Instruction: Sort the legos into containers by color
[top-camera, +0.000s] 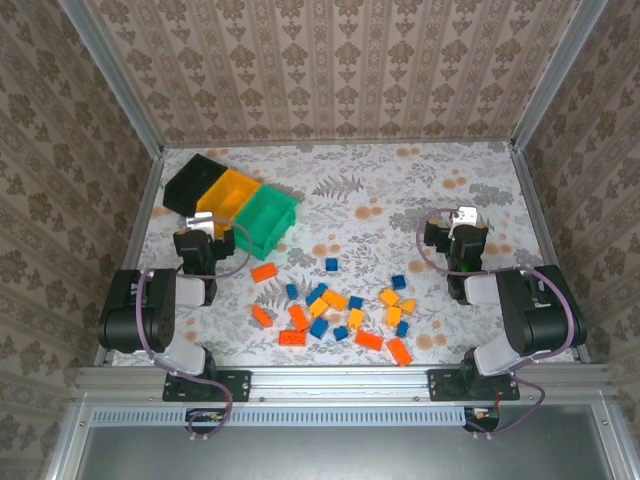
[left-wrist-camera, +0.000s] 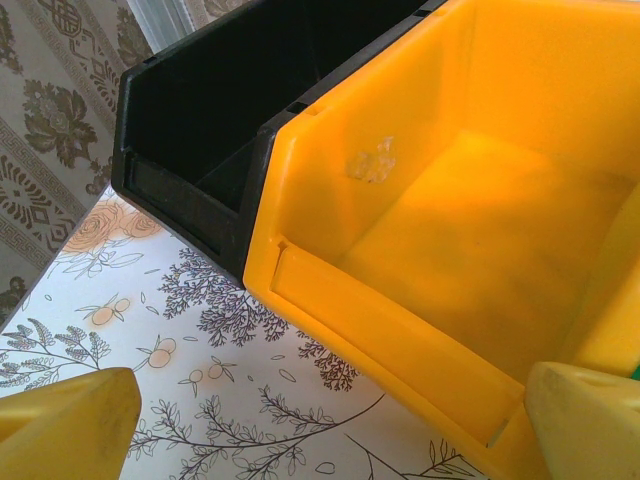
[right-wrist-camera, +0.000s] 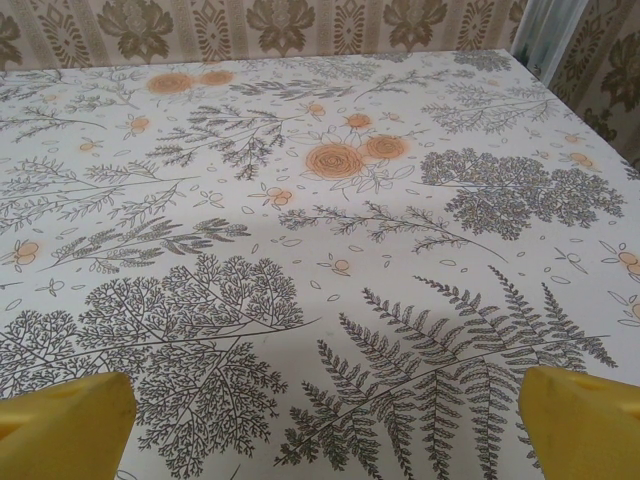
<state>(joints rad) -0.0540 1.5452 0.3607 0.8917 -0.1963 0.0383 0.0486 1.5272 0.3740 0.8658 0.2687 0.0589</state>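
Three bins (top-camera: 232, 196) joined in a row sit at ten o'clock on the counter (top-camera: 400, 190): a black bin (top-camera: 190, 178), an orange bin (top-camera: 230, 192) and a green bin (top-camera: 268, 218). The left tool (top-camera: 206, 226) hovers at their near edge, jaws spread wide, holding nothing; its wrist camera faces the black and orange bins' front walls. Some twenty legos (top-camera: 335, 310), blue, red-orange and yellow-orange, lie scattered at six o'clock between the arms. At three o'clock the right tool (top-camera: 466, 222) hangs over flowered counter, jaws likewise wide, nothing held.
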